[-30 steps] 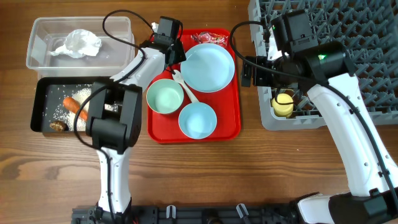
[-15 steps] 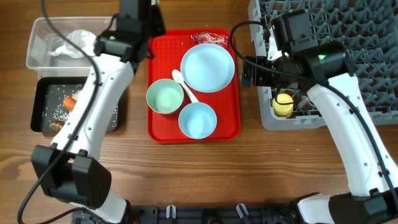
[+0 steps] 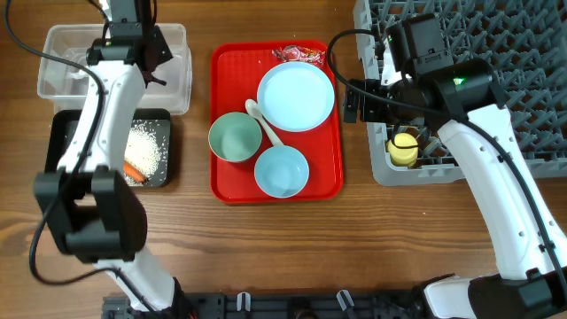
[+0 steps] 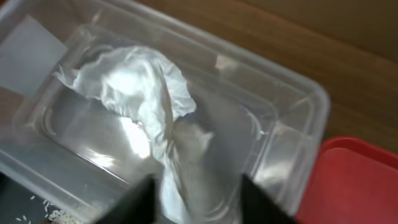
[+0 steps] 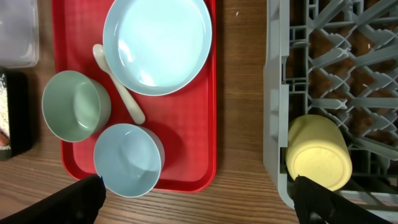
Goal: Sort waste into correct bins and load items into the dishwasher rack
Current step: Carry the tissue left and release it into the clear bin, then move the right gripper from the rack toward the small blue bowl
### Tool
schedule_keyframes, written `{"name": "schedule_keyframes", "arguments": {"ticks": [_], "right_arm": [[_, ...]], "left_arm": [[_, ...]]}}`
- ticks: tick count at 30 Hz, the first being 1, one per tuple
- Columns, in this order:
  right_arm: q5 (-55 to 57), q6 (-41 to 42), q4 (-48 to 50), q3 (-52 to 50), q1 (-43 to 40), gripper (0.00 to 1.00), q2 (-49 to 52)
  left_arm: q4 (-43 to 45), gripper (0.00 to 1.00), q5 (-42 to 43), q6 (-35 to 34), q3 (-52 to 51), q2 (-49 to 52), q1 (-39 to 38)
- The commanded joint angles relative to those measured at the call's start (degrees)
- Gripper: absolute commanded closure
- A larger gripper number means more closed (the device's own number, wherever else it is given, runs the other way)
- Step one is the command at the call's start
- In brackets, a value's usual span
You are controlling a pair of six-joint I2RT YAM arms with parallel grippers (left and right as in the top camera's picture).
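Left hand (image 4: 198,202) hangs half-parted over crumpled white tissue (image 4: 143,87) inside clear rectangular tub (image 4: 292,106) (glossy walls); right hand (image 5: 199,202) wide, empty, well right of tub.

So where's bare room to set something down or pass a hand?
Bare table runs along the front, below the red tray and black tray. The red tray's upper left corner is bare too. The gap to the dishwasher rack is narrow, with the right gripper over it.

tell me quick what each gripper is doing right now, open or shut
left gripper: open, over the tissue in the clear tub
right gripper: open, holding nothing
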Motion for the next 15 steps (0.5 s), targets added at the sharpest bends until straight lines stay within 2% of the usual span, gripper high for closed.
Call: {"name": "schedule_keyframes", "arguments": {"ticks": [1, 10, 15], "right_arm": [[0.9, 0.24, 0.11, -0.22, 0.07, 0.0, 0.46], [0.9, 0.24, 0.09, -0.22, 0.07, 0.01, 0.46], [0.9, 0.24, 0.09, -0.22, 0.07, 0.0, 0.46]], "left_arm": [[0.42, 0.0, 3.37, 0.5, -0.26, 3.37, 0.5], [3.34, 0.0, 9.73, 0.59, -0.26, 0.83, -1.4], [-2.03, 0.0, 16.37, 0.74, -0.26, -3.93, -4.79]]}}
